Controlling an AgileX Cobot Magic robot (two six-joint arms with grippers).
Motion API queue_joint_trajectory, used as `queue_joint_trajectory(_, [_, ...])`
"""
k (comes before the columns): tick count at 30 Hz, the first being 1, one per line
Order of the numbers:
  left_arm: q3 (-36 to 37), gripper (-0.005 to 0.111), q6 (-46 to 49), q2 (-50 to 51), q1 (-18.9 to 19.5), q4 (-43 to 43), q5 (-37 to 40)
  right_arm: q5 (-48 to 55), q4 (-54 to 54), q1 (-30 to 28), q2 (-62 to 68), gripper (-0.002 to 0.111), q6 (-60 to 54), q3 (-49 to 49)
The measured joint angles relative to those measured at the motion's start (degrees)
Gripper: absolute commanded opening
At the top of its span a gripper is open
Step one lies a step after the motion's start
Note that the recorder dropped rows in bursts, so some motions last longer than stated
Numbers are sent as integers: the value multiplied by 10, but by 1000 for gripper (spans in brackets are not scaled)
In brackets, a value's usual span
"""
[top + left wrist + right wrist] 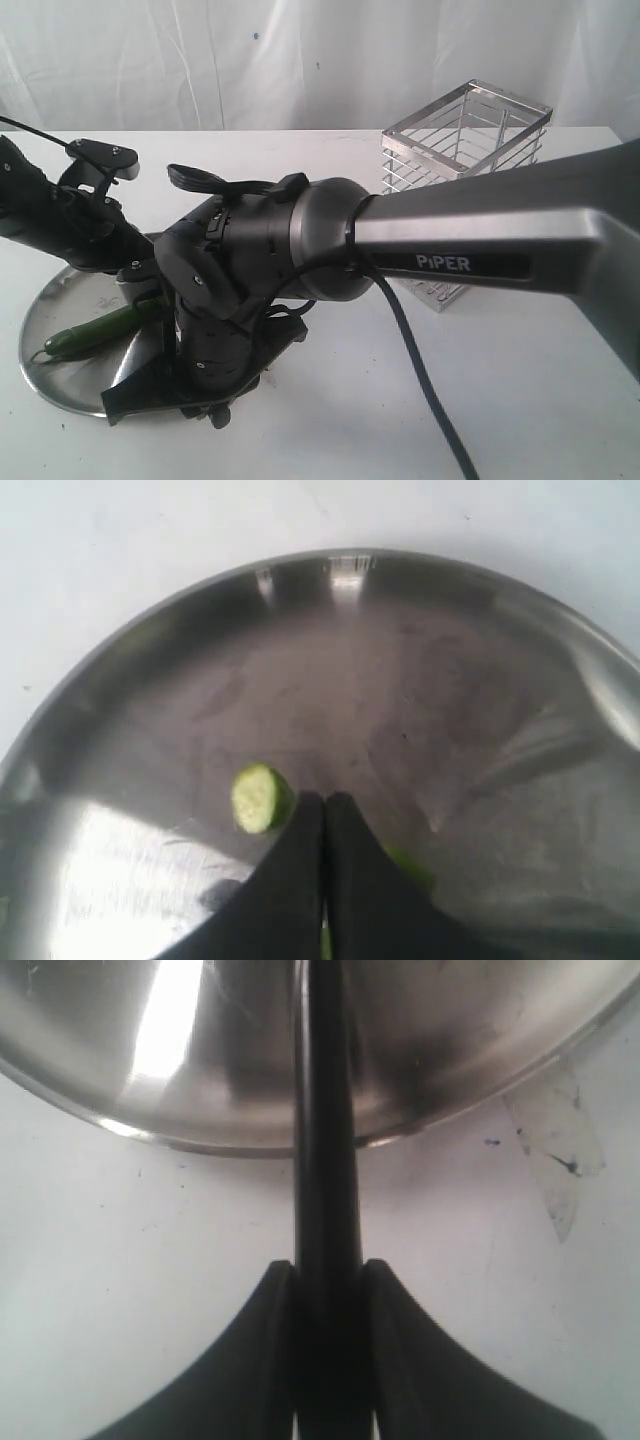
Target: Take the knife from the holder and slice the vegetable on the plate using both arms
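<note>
Exterior view, 9 o'clock: dark grey left arm (45, 215) reaches over the round shiny stainless steel plate (50, 330), which sits on the white table (520, 400). The slender dark green cucumber-like vegetable (95, 333) lies on the plate, free end toward 8 o'clock, other end hidden under the arms. Left wrist view: left gripper (323, 805) has its black fingertips pressed together with almost no gap, green showing just behind them, so it looks closed above the vegetable; a cut pale green round slice (262, 798) rests on the plate touching the tip at its 9 o'clock. Centre: the larger dark grey right arm marked "PiPER" (470, 240) crosses from 3 o'clock, wrist angled down over the plate's near edge. Right wrist view: right gripper (328, 1275) is closed on the black handle of the slim dark knife (325, 1160), which extends straight out over the plate rim. At 1 o'clock: the tall rectangular silver wire-rack holder (465, 150) stands upright, well apart from the plate.
</note>
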Motion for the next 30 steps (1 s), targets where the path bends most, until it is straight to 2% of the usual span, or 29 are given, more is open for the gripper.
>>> queue_joint_trajectory(18, [0, 0, 1, 34, 0, 0, 22, 0, 0, 0, 0, 0, 0, 0])
queue_joint_trajectory(30, [-1, 0, 1, 66, 1, 0, -7, -1, 0, 0, 0, 0, -1, 0])
